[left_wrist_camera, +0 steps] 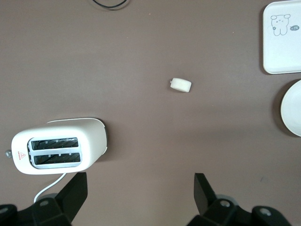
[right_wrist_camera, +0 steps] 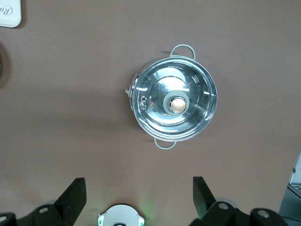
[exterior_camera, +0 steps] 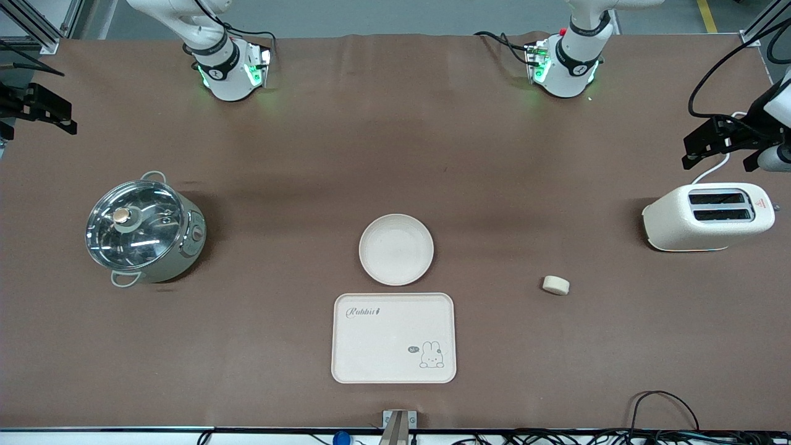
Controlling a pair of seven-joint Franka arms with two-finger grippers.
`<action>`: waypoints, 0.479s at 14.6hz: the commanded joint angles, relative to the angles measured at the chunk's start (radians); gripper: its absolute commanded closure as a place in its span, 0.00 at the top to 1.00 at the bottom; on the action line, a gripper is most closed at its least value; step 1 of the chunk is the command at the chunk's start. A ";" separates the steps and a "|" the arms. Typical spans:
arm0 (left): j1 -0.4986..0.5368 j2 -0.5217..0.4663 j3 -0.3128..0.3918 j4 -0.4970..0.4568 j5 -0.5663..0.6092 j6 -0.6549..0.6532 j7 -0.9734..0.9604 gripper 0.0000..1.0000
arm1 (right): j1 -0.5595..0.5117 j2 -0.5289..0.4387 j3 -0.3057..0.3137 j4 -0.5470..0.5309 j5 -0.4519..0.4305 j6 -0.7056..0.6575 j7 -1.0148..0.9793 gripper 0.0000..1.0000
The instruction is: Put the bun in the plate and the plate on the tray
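Brown cloth covers the table [exterior_camera: 395, 154]. Right gripper [right_wrist_camera: 136, 193] hangs spread over the pot [exterior_camera: 143, 228]; plate [exterior_camera: 396, 249] lies beside the tray [exterior_camera: 394, 337]; bun [exterior_camera: 556, 285] sits nearer the toaster [exterior_camera: 708, 216], below and to one side of the spread left gripper [left_wrist_camera: 141, 190]. Small, rounded, the bun could roll from a loose pinch.

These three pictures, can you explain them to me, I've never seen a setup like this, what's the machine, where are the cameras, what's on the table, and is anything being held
Two robot arms are bolted at one edge of a brown table. The wide picture comes from a high camera facing them. The other two come from cameras on each arm's wrist, looking straight down.

On the table lie a round plate, a tray with a rabbit drawing just nearer the camera, and a small bun toward the left arm's end. A toaster stands at that end, and a lidded pot at the right arm's end.

The left end effector is up over the table by the toaster; the right end effector is over the table near the pot. Both are open and hold nothing. The bun is not yet on the plate.
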 commanded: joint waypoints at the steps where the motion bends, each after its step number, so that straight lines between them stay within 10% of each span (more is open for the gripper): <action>1: -0.003 0.025 -0.002 0.047 0.009 -0.019 0.008 1.00 | -0.033 -0.025 0.007 -0.016 0.041 -0.003 -0.004 1.00; 7: -0.021 0.099 -0.005 0.029 0.007 -0.019 0.008 1.00 | -0.027 -0.046 0.009 -0.036 0.090 0.036 0.036 1.00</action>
